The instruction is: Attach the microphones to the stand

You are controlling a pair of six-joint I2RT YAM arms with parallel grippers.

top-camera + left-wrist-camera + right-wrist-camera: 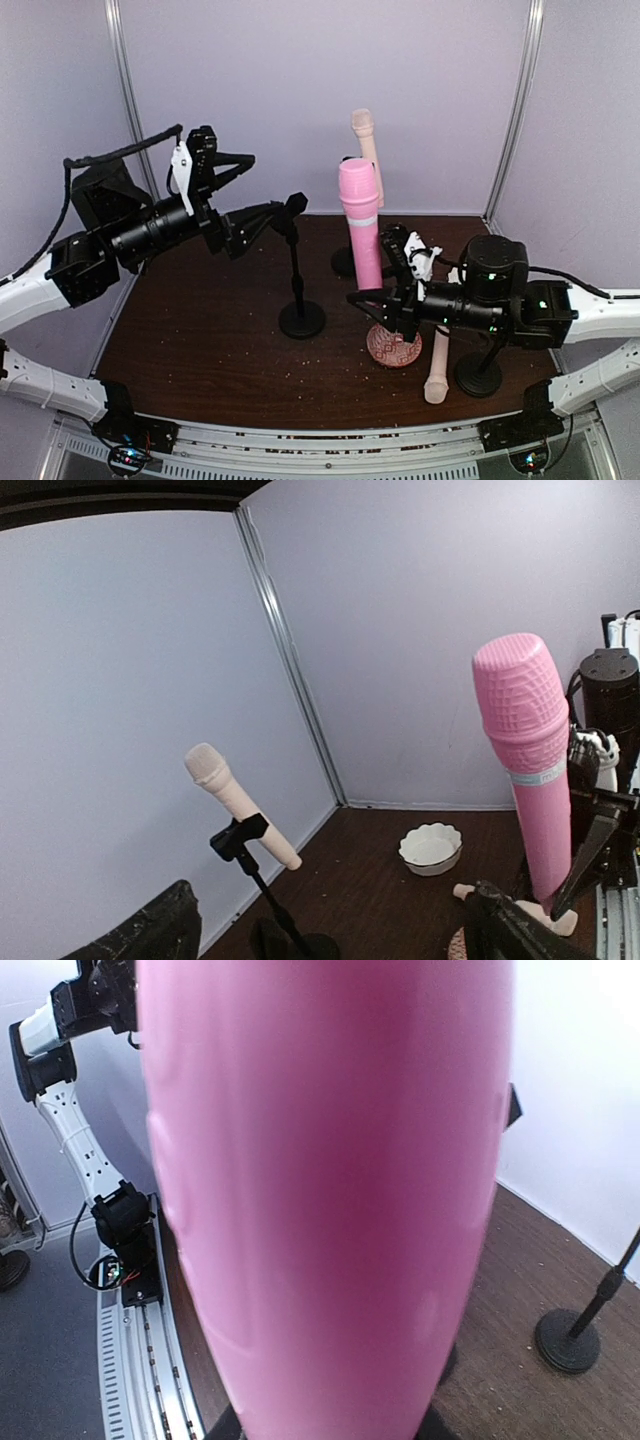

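From above: my right gripper [374, 298] is clamped on the lower handle of the pink microphone [360, 215], holding it upright over the brown surface [200, 340]. My left gripper [250, 190] is raised, jaws spread wide, holding nothing. A loose peach microphone [437, 365] lies just beside a black stand base [478, 377].

Left wrist: a tilted peach microphone [235, 798] sits clipped in a rear stand [240, 838].

Right wrist: the pink microphone [330, 1190] fills the view.
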